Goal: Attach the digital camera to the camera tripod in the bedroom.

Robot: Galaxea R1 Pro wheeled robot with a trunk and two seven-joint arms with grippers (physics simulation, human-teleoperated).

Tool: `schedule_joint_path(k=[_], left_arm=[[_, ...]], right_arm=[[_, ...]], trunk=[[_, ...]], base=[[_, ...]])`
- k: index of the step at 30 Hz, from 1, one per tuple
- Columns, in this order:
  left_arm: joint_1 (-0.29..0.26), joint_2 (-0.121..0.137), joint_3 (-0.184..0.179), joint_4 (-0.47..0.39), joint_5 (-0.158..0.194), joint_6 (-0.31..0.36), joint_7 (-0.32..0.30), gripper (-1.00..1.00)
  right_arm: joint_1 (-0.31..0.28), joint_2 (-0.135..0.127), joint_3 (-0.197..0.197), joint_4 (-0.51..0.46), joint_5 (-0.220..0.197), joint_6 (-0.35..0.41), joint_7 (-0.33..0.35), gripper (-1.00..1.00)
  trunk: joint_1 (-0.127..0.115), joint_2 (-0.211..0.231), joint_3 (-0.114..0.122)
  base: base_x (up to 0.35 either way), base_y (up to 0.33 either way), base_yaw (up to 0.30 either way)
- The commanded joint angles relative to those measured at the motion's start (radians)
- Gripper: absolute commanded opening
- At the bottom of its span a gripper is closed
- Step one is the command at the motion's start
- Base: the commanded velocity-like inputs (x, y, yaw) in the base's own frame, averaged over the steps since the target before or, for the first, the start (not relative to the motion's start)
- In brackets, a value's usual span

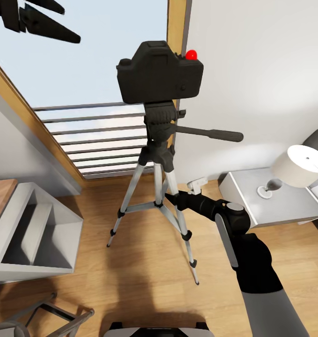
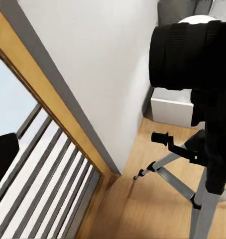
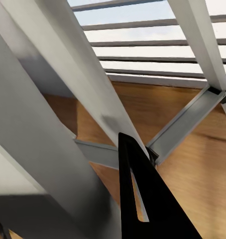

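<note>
Digital camera (image 1: 160,72) sits mounted atop the camera tripod (image 1: 157,187), which stands on the wood floor (image 1: 131,267) before the railed window (image 1: 98,135), at 12 o'clock in the head view. Right claw (image 1: 170,199) is against a silver leg; grip state cannot be told. Left claw (image 1: 42,18), at 10 o'clock, hangs spread and empty.

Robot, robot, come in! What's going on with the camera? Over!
Left gripper raised by the window, open, empty. Right gripper low among the silver tripod legs; grip unclear. Boxy black camera with red button sits on the tripod head. Nothing in the way.
</note>
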Motion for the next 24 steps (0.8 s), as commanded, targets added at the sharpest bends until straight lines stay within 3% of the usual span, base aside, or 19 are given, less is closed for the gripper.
schedule_joint_path(k=[1,10,19,24], left_arm=[[-0.008,0.001,0.0,-0.006,0.002,0.007,0.006,1.0],[-0.058,0.003,-0.049,-0.048,0.012,-0.001,0.056,1.0],[-0.035,0.004,-0.078,0.003,0.013,-0.001,0.107,1.0],[-0.028,0.017,-0.106,0.02,0.013,-0.001,0.135,1.0]], right_arm=[[0.002,-0.001,0.0,0.006,0.003,0.012,0.001,-1.0],[0.036,-0.027,0.005,-0.016,-0.023,-0.013,0.002,-1.0],[0.042,-0.032,0.006,-0.025,-0.032,-0.011,0.002,-1.0],[0.042,-0.032,0.007,-0.026,-0.033,-0.011,0.003,-1.0]], trunk=[[0.001,-0.001,-0.002],[0.001,-0.001,-0.002],[0.001,-0.001,-0.002],[0.001,-0.001,-0.002]], base=[[0.0,0.0,0.0],[0.0,0.0,0.0],[0.0,0.0,0.0],[0.0,0.0,0.0]])
